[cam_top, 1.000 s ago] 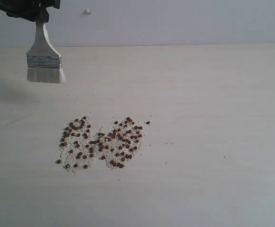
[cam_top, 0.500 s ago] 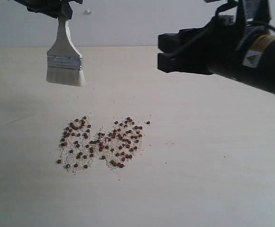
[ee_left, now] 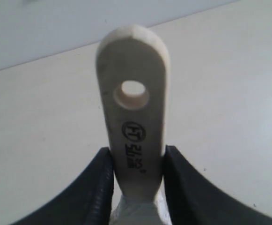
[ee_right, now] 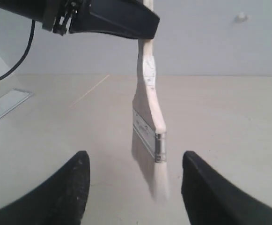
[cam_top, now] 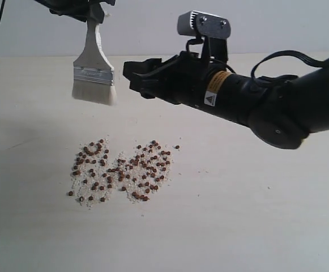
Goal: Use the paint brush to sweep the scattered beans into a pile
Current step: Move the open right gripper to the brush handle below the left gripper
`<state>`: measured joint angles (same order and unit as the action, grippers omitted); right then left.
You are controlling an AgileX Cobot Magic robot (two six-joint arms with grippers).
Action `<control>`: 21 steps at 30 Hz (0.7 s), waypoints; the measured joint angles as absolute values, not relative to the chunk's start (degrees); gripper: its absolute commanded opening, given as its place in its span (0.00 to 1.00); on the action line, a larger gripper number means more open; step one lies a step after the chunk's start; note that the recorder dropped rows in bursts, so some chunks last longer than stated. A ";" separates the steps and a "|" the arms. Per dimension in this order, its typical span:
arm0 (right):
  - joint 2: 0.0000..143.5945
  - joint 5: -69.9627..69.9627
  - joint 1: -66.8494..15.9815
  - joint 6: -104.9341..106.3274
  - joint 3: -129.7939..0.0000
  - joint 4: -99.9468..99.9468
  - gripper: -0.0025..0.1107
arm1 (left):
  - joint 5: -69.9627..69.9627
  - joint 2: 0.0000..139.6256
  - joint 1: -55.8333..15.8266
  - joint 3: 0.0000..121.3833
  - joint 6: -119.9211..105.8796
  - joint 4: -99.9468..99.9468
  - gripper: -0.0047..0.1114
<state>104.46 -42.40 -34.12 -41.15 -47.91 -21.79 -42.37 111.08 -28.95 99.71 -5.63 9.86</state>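
Pale bench point(cam_top: 266, 226), beans point(cam_top: 119, 170) unswept — right gripper point(cam_top: 132, 77), spread, has neared the paint brush point(cam_top: 94, 71) the left gripper point(cam_top: 90, 12) pinches — handover likely.

A pale, wood-grained table point(cam_top: 255, 221) is shown. Small reddish-brown beans point(cam_top: 122, 171) are scattered on it in a loose patch, mixed with whitish crumbs point(cam_top: 75, 184). One bean is set slightly apart.

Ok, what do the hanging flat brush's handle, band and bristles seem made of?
Wide flat paint brush: pale tapered handle looks like bare wood, matte, with a stamped mark; silver band looks like metal, from its sheen; white bristles are soft fibre, natural or synthetic unclear.
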 measured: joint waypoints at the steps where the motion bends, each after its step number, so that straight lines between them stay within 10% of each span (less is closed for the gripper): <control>1: 105.56 -41.98 -34.12 -42.01 -49.12 -22.98 0.51 | -42.37 111.08 -28.95 99.71 -6.30 10.76 0.04; 21: 109.00 -34.38 -34.12 -48.18 -61.05 -30.39 0.51 | -43.61 111.08 -31.89 99.71 -13.03 17.76 0.04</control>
